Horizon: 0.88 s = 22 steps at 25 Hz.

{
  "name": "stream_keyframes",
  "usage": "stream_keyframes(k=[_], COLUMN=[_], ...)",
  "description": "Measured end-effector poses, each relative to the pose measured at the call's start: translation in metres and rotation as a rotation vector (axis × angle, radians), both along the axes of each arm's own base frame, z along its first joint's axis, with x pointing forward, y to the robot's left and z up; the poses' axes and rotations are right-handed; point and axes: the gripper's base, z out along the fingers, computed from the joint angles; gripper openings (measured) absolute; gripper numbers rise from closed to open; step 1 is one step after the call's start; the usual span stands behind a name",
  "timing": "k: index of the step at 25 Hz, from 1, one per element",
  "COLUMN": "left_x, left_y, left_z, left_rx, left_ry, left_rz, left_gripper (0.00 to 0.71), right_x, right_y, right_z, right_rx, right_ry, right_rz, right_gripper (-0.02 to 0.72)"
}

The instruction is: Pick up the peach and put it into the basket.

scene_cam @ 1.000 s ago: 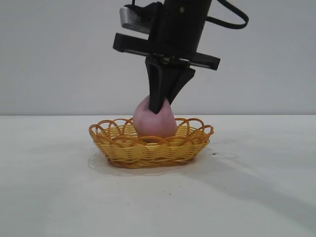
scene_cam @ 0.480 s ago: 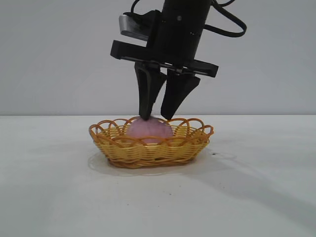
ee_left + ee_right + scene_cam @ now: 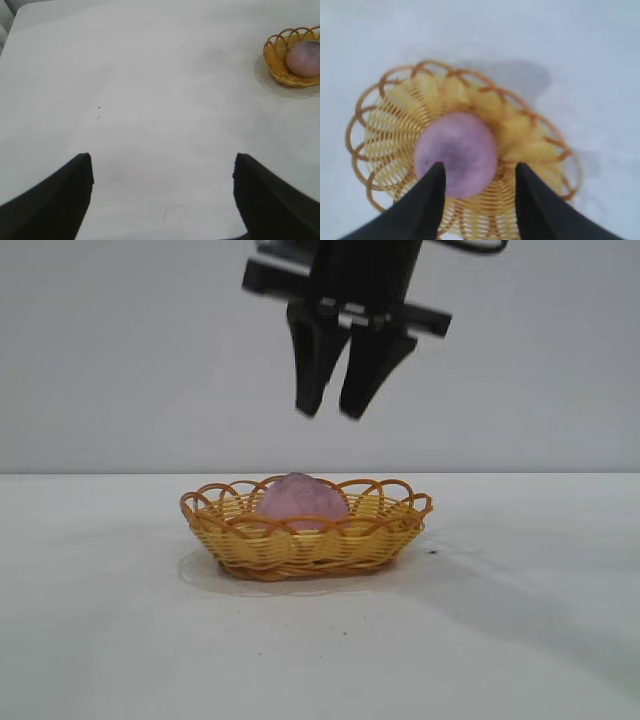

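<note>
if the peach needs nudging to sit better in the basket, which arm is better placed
Right. The right gripper hangs open directly above the peach in the basket; the left gripper sits far off across the table.

White table (image 3: 110,640) — only the basket (image 3: 305,545) on it.

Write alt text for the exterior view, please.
A pink peach lies in a yellow wicker basket on a white table. The right gripper, black and open, hangs well above it, holding nothing.
</note>
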Motion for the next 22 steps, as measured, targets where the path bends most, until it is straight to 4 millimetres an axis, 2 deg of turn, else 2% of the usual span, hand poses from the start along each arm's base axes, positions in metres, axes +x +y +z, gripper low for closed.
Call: stream_keyframes(k=[4,8,9,10,13,17,22], left_x=[0.000,0.000,0.000,0.000,0.000,0.000,0.000], left_y=[0.000,0.000,0.000,0.000,0.000,0.000,0.000], left_z=[0.000,0.000,0.000,0.000,0.000,0.000,0.000], left_rx=[0.000,0.000,0.000,0.000,0.000,0.000,0.000], left_ry=[0.000,0.000,0.000,0.000,0.000,0.000,0.000], left_rz=[0.000,0.000,0.000,0.000,0.000,0.000,0.000], left_gripper=[0.515,0.515,0.515,0.515,0.515,0.515,0.515], right_x=[0.026,0.048,0.053,0.058,0.068,0.076,0.076], right_y=[-0.030,-0.069,-0.081,-0.094,-0.133,-0.185,-0.234], right_z=[0.026,0.035,0.035,0.035,0.034,0.033,0.032], right_rx=[-0.037,-0.056,-0.060,-0.067,-0.084,-0.095,-0.108], right_ry=[-0.068,-0.093,-0.089,-0.085,-0.055,-0.024,0.039], right_rz=[-0.056,-0.149,-0.178,-0.208,-0.302,-0.445,-0.573], right_gripper=[0.452,0.452,0.452,0.493,0.477,0.477,0.477])
